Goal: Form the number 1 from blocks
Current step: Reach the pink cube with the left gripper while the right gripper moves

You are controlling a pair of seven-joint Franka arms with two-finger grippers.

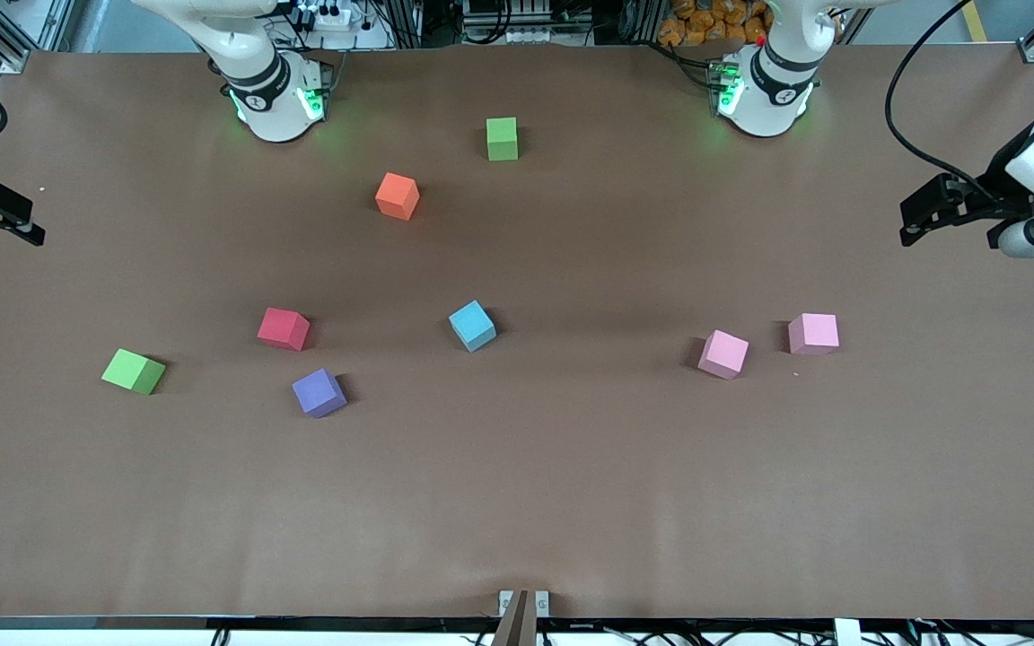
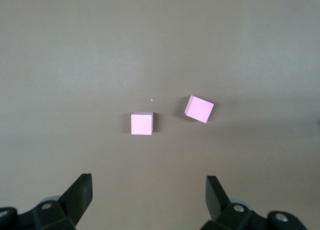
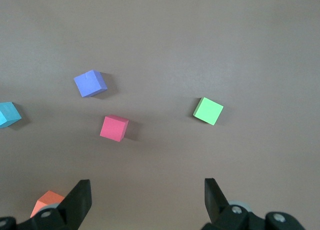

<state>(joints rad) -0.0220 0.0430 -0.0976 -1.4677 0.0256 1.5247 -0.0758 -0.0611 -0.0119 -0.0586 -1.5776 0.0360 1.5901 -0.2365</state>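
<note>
Eight blocks lie scattered on the brown table. A green block and an orange block are closest to the bases. Nearer the camera sit the red block, blue block, purple block and a second green block. Two pink blocks lie toward the left arm's end. My left gripper hangs open and empty above the table by the pink blocks. My right gripper hangs open and empty above the table by the red block.
The two arm bases stand at the table's edge farthest from the camera. A small metal bracket sits at the middle of the edge nearest the camera. The brown table cover is bare nearer the camera than the blocks.
</note>
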